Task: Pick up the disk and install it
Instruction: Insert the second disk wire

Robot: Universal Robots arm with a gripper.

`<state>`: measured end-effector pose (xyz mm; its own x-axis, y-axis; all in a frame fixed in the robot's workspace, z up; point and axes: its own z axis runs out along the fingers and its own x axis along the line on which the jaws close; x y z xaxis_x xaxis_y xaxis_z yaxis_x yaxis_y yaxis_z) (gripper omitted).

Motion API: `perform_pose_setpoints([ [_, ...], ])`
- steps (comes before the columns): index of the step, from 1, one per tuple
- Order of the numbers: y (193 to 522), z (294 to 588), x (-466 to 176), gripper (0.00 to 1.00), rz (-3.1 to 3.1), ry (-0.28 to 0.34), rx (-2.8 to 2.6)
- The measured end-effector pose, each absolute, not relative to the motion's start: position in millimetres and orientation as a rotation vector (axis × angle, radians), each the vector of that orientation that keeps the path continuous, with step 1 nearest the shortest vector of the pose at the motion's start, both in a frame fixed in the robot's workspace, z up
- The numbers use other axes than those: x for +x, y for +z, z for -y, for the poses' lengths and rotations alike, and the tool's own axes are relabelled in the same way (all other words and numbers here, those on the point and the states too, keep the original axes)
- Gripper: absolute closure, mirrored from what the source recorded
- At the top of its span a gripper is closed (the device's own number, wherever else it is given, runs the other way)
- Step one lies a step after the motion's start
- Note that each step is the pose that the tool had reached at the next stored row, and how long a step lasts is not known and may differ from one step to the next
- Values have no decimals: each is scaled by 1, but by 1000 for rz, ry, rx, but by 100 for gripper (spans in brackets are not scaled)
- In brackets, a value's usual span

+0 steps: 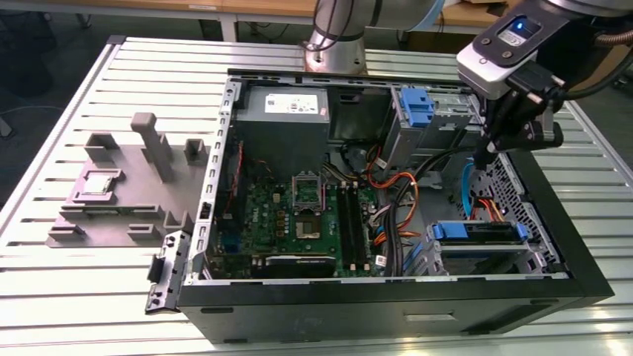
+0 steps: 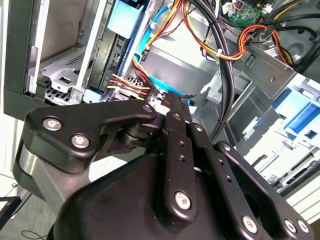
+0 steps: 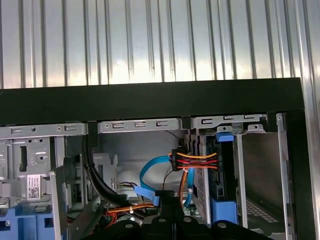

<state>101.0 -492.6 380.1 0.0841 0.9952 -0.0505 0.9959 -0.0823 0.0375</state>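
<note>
The disk [image 1: 475,231] sits in the drive cage at the near right corner of the open computer case [image 1: 554,222], its blue carrier rail facing up. The second wrist view shows the disk [image 2: 119,30] edge-on with red and yellow power wires running to it. In the first wrist view the disk [image 3: 223,172] stands between metal cage walls, blue plastic at both ends. My gripper [image 1: 485,157] hangs over the case's right side, further back than the disk and apart from it. Its black fingers [image 2: 176,107] are shut together with nothing between them.
A blue latch piece [image 1: 417,107] stands on the rear drive bay. The grey power supply [image 1: 284,111] fills the case's back left. Orange, black and blue cables [image 1: 396,208] run to the right of the motherboard [image 1: 296,215]. A grey fixture [image 1: 129,185] lies on the slatted table left of the case.
</note>
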Motion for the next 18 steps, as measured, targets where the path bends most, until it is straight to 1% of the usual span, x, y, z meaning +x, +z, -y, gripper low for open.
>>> perform_pose_setpoints([
  [7,380,489,101,89,-2072,-30,2267],
  [9,380,488,101,77,-2072,-32,2266],
  [11,380,487,101,77,-2065,-46,2258],
  [12,380,486,101,70,-2062,-51,2255],
  [18,379,479,101,70,-2041,-69,2258],
])
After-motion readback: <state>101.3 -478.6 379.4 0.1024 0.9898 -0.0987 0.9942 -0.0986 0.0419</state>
